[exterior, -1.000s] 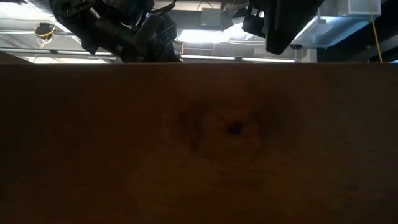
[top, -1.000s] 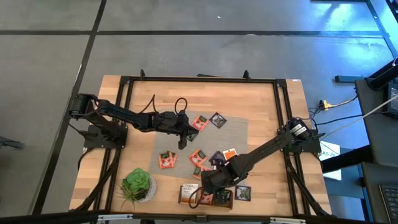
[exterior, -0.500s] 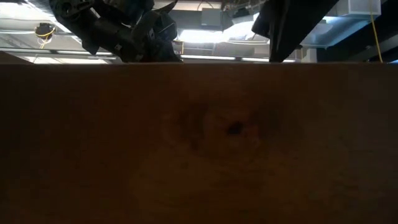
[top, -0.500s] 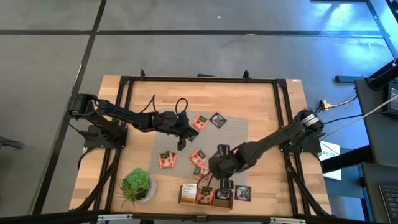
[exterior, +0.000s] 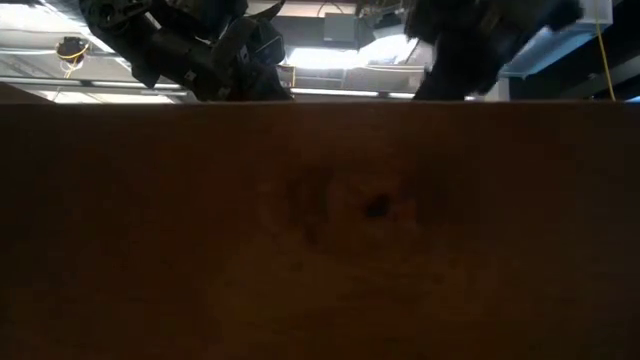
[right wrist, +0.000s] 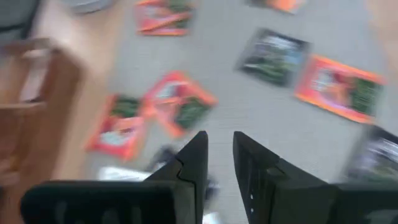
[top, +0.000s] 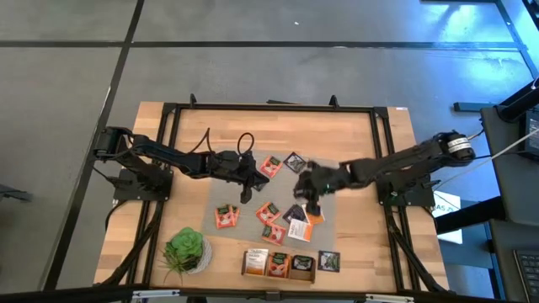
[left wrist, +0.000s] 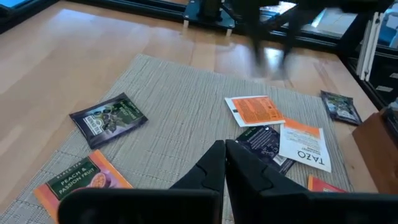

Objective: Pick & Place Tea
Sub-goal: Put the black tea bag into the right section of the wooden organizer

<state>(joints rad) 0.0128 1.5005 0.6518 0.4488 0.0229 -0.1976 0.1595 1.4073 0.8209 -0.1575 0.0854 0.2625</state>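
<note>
small flat square tea sachets (top: 269,212) lie scattered on a grey woven mat (top: 324,172) in the middle of a pale wooden bench (top: 354,139). some sachets are orange, some black, some white with an orange band. in the high view an orange one (top: 226,216) lies near the mat's left edge, a black one (top: 295,162) and an orange one (top: 269,166) lie towards the far edge, and a loose cluster of orange, black and white ones sits near the mat's middle. in the left wrist view a white sachet with an orange band (left wrist: 303,144) reads "tazo" and overlaps a black one (left wrist: 266,144); an orange-faced sachet (left wrist: 254,111) lies just beside them, and another black sachet (left wrist: 107,117) lies apart on the mat. more sachets stand in a small brown wooden holder (top: 278,266) at the bench's near edge, with a black sachet (top: 328,262) lying just beside it.

the right hand (top: 311,190) hangs over the cluster at the mat's middle; its fingers (right wrist: 189,165) are a narrow gap apart with nothing between them. the left hand (top: 245,190) sits over the mat's left part, fingers (left wrist: 214,165) pressed together and holding nothing.

a green potted plant (top: 185,250) stands at the bench's near left corner.
</note>
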